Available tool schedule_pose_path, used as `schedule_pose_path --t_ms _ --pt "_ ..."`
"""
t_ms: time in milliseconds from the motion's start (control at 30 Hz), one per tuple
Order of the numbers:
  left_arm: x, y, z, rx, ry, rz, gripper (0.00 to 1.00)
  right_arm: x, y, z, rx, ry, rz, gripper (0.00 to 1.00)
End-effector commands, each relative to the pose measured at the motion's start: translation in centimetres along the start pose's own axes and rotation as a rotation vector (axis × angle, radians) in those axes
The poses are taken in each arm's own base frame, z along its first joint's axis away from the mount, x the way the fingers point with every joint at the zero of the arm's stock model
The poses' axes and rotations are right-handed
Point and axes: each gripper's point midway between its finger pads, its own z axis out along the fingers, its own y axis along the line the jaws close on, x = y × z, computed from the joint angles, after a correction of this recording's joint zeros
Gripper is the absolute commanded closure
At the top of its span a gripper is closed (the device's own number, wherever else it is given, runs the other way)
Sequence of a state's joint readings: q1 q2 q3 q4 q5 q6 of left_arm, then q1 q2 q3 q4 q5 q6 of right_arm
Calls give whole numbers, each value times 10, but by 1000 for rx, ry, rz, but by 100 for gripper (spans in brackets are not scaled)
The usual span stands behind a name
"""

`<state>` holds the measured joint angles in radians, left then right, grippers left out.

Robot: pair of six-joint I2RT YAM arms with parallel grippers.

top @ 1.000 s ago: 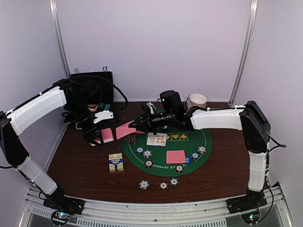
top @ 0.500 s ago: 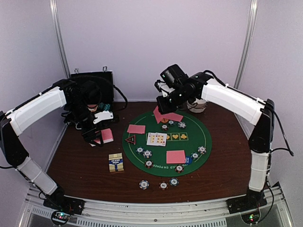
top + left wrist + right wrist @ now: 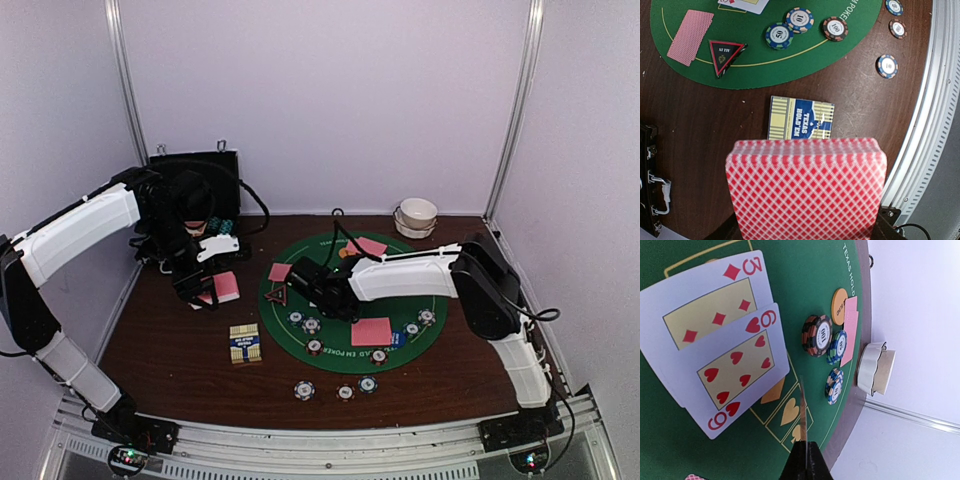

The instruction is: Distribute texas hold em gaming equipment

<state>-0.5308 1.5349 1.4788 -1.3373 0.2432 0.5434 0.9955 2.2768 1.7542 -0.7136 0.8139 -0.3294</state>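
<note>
So the right arm is swung back from the far rim of the mat [image 3: 335, 328] and is now laid low across it. The right gripper [image 3: 305, 277] is parked over the left-centre, right by the face-up cards [image 3: 720, 345]. A pink pair [image 3: 371, 246] is left at the far rim where the gripper was hovering half a second back, so that seat can probably be counted as dealt. The left arm isn't moved at all.

The right gripper is pinched fully together. A thin edge is seen poking out of its tip in the wrist view, maybe a card edge-on, but that can't be told for sure. The left gripper [image 3: 207, 292] is clamped on the deck [image 3: 805, 195], which is held above bare table left of the mat, just past the box [image 3: 245, 343].

Other seats look served too: one hand [image 3: 280, 271] is set at the left rim and another [image 3: 371, 331] at the near side. Chips are grouped by the seats, and three more chips [image 3: 345, 391] are left off the mat towards the front rail.

For room, the left rim is crowded, with the triangle button [image 3: 275, 295] set just beside that left hand and the gripper close to both. The middle is blocked by the forearm. Bare wood is seen right of the mat, with the bowl [image 3: 417, 213] tucked near the far rim.
</note>
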Motion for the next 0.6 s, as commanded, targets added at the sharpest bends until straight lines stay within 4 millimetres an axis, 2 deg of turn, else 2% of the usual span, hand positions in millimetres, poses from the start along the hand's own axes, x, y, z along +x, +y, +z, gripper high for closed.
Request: schedule_pose_path --t_ms 0,400,500,533,567 --pt "-3 -2 -9 -10 -39 9 100 -18 -24 -4 102 -46 33 100" --pt "-4 -3 -9 -6 -40 6 100 -12 16 -3 -8 -59 12 98" --pt "-4 -3 -10 -8 -44 5 100 -10 21 -5 -40 -63 21 84" --pt "-4 -3 -10 -9 -44 5 100 -9 23 -7 -55 -63 26 75" --pt "-4 -3 -11 -11 -43 5 100 -9 24 -9 -68 -66 32 59"
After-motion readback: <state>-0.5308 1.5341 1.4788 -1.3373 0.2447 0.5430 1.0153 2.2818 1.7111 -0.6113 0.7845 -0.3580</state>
